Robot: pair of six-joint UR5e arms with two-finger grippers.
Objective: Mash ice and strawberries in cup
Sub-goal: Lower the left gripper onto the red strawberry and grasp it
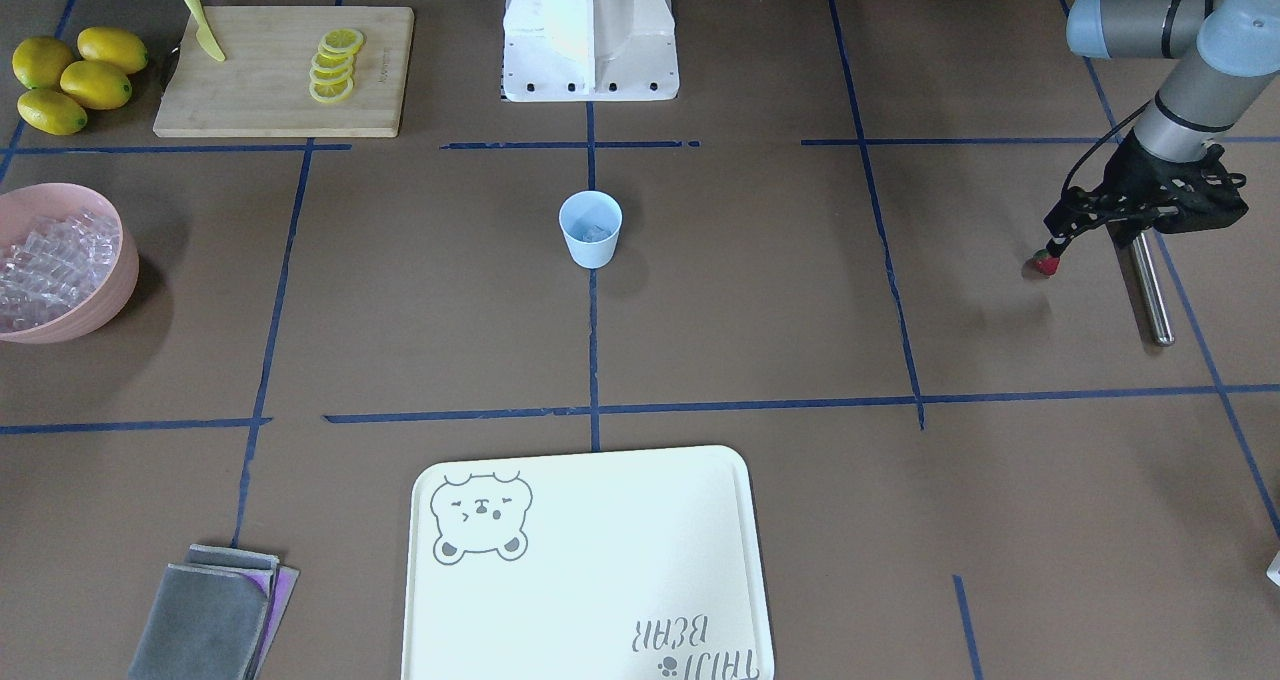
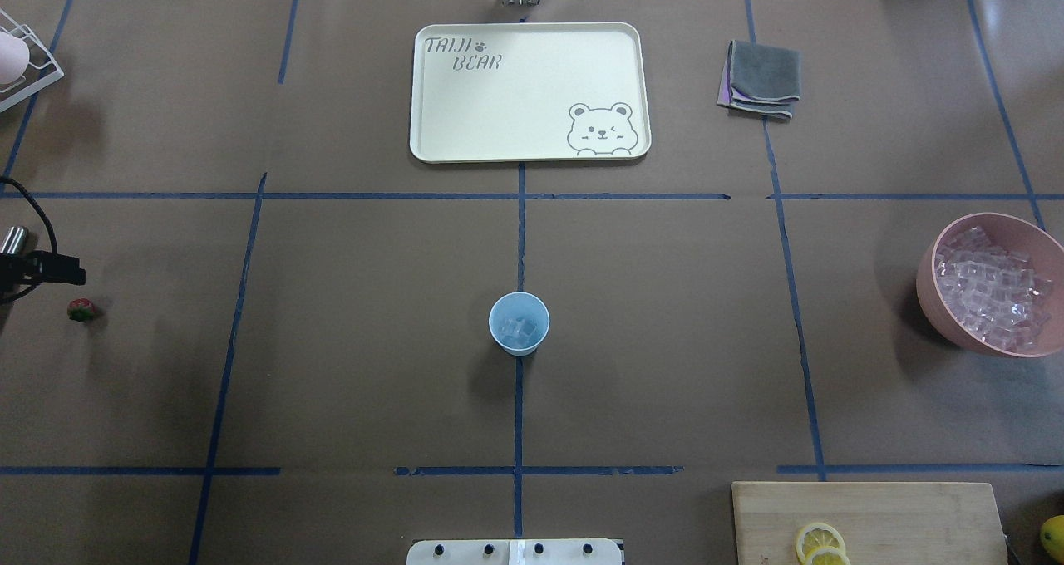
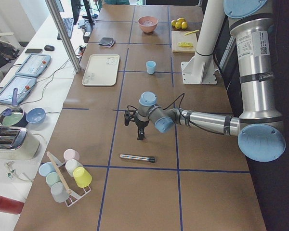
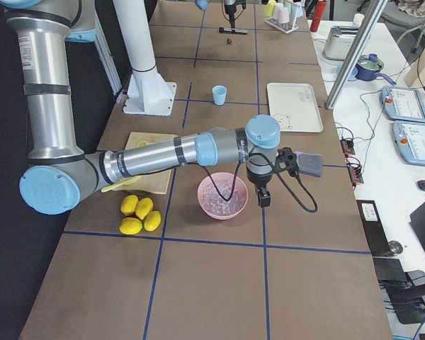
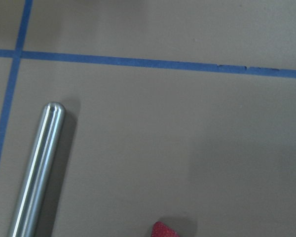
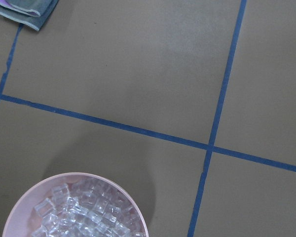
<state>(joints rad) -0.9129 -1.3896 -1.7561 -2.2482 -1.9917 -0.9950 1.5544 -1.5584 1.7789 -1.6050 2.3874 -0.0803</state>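
Note:
The pale-blue cup (image 2: 519, 324) stands upright at the table's middle with a few ice cubes (image 2: 521, 331) inside. More ice (image 2: 993, 287) fills the pink bowl (image 2: 929, 287) on my right. The red strawberry (image 1: 1046, 263) lies on the table far to my left. My left gripper (image 1: 1056, 240) hangs just above it, open, not touching. The left wrist view catches only the strawberry's tip (image 5: 163, 230). My right gripper (image 4: 263, 200) hovers beside the bowl's far side; it is open.
A steel rod (image 1: 1150, 290) lies close to the left gripper. A cream tray (image 2: 432, 145) and folded cloths (image 2: 761, 79) sit on the far side. A cutting board (image 1: 270, 100) holds lemon slices and a knife, with lemons (image 1: 75, 80) beside it. A cup rack (image 3: 67, 175) stands at the table's left end.

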